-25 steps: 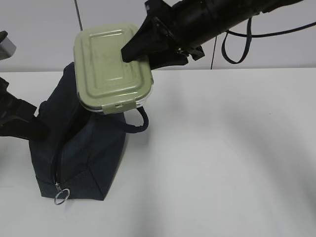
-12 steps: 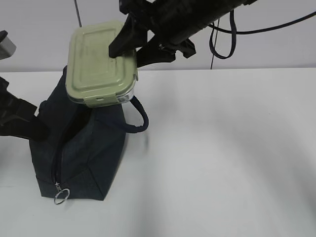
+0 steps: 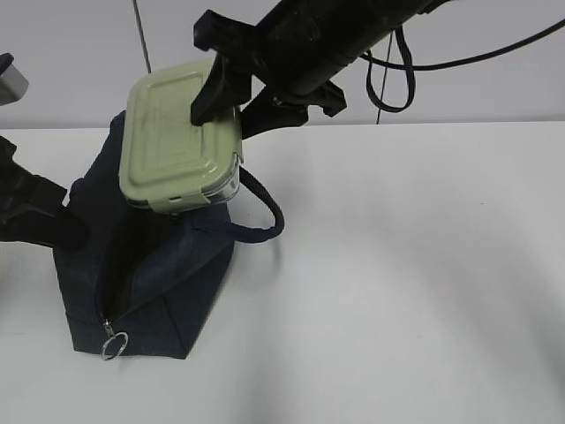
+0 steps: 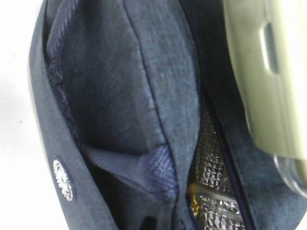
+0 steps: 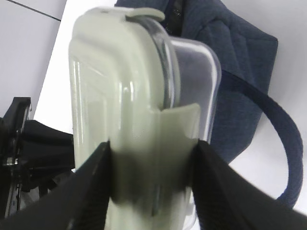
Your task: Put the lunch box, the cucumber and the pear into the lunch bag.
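Note:
My right gripper (image 3: 228, 110) is shut on the lunch box (image 3: 181, 141), a clear container with a pale sage-green lid. It holds the box tilted just above the open mouth of the navy lunch bag (image 3: 154, 283). In the right wrist view the black fingers (image 5: 91, 184) clamp the box (image 5: 139, 120) on both sides. My left gripper (image 3: 55, 225) grips the bag's left edge. The left wrist view shows the bag's fabric (image 4: 110, 96), its silver lining (image 4: 216, 167), a yellow-orange bit (image 4: 193, 202) deep inside, and the box (image 4: 259, 72) at the right. The cucumber is hidden.
The bag's loop handle (image 3: 265, 216) hangs out to the right. The zip's metal ring pull (image 3: 114, 344) lies at the bag's front corner. The white table (image 3: 406, 283) stretches to the right. A grey wall rises behind it.
My right gripper has carried the lunch box left and down toward the bag's mouth. The bag's opening has spread wider and its handle has swung right. The left arm has stayed put.

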You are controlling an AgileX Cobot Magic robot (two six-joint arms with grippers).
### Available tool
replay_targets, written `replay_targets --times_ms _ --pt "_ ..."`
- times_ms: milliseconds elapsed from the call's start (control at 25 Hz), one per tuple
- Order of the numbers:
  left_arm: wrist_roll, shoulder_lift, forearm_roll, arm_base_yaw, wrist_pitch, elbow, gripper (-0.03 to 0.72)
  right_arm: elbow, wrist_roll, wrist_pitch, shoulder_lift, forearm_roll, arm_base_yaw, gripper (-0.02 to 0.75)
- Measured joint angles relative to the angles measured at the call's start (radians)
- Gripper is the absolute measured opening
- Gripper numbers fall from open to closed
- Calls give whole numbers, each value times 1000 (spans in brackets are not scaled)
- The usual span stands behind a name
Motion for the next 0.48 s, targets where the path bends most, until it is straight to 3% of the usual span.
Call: replay_targets --times_ms 480 --pt "0 0 0 0 -2 0 2 -64 -5 -24 0 0 76 359"
